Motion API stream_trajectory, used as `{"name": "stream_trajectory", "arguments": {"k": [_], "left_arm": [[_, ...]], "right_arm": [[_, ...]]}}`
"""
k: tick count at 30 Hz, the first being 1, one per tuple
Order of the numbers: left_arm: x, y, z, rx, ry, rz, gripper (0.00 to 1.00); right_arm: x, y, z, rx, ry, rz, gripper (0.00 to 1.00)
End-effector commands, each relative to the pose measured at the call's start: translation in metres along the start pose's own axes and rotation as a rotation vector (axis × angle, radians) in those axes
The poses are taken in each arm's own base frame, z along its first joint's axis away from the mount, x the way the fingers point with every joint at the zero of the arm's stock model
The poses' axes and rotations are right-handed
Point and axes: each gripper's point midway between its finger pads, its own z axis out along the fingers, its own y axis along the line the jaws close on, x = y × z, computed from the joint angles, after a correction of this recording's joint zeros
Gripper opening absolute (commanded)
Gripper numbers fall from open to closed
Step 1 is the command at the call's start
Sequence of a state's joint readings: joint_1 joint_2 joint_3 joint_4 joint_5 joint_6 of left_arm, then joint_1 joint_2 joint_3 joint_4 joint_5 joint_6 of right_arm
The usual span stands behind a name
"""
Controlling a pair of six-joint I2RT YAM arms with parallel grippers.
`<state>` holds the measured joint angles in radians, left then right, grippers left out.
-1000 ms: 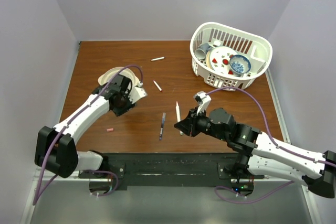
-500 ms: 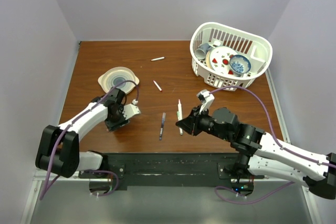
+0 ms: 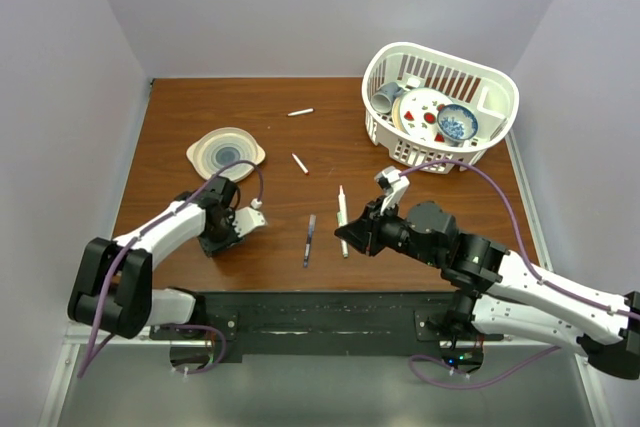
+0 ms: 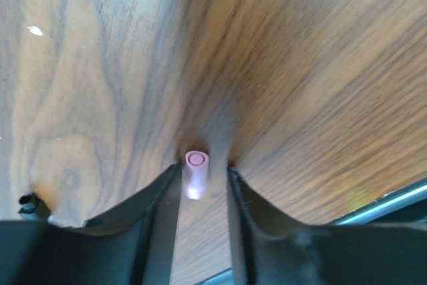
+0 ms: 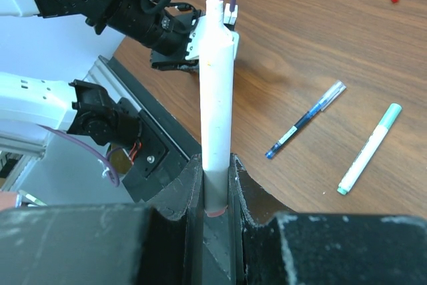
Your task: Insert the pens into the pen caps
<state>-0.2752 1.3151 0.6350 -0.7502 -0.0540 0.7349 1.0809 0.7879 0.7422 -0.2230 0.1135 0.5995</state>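
Left jaws straddle the pink cap on the desk, with slim gaps either side and nothing gripped yet. Right jaws clamp the white pen by its tail, its long axis aimed to the back, well apart from that cap.

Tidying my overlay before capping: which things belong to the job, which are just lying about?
Job: pink cap, straddled by left end effector; held white pen in right end effector; blue pen; green-capped pen; two loose white pens.
Lying about: dish basket; pale bowl.
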Motion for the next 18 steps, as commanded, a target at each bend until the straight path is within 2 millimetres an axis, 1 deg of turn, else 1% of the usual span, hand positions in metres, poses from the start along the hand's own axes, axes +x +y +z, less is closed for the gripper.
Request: {"name": "stream_trajectory", "arguments": {"k": [1, 2, 4, 5, 6, 7, 11, 13, 14, 16, 17, 18], "left_arm": [[-0.017, -0.004, 0.003, 0.058, -0.058, -0.044, 0.31], [-0.019, -0.005, 0.004, 0.075, -0.053, -0.048, 0.21], [-0.027, 0.001, 0.001, 0.074, -0.064, -0.059, 0.08], [-0.032, 0.005, 0.001, 0.068, -0.070, -0.062, 0.00], [-0.044, 0.010, -0.004, 0.047, -0.092, -0.057, 0.00], [-0.051, 0.011, -0.007, 0.045, -0.106, -0.073, 0.00], [-0.094, 0.001, -0.022, 0.077, -0.209, -0.085, 0.00], [-0.114, -0.010, -0.029, 0.111, -0.263, -0.082, 0.00], [-0.129, -0.006, -0.036, 0.100, -0.308, -0.085, 0.00], [-0.150, -0.014, -0.047, 0.148, -0.395, -0.095, 0.00], [-0.165, -0.009, -0.058, 0.130, -0.471, -0.101, 0.00], [-0.174, -0.007, -0.066, 0.126, -0.517, -0.130, 0.00]], "right_arm": [[-0.028, 0.014, -0.012, -0.033, -0.077, -0.014, 0.00], [-0.030, 0.014, -0.013, -0.032, -0.083, -0.011, 0.00], [-0.031, 0.014, -0.016, -0.032, -0.085, -0.008, 0.00], [-0.031, 0.014, -0.016, -0.027, -0.087, -0.005, 0.00], [-0.033, 0.015, -0.018, -0.032, -0.091, 0.000, 0.00], [-0.033, 0.013, -0.019, -0.021, -0.091, 0.003, 0.00], [-0.031, 0.008, -0.021, 0.001, -0.090, 0.016, 0.00], [-0.026, 0.004, -0.019, 0.018, -0.078, 0.022, 0.00], [-0.024, 0.003, -0.019, 0.024, -0.075, 0.037, 0.00], [-0.017, -0.002, -0.017, 0.037, -0.063, 0.049, 0.00], [-0.015, -0.004, -0.015, 0.043, -0.058, 0.062, 0.00], [-0.009, -0.007, -0.013, 0.048, -0.045, 0.065, 0.00]]}}
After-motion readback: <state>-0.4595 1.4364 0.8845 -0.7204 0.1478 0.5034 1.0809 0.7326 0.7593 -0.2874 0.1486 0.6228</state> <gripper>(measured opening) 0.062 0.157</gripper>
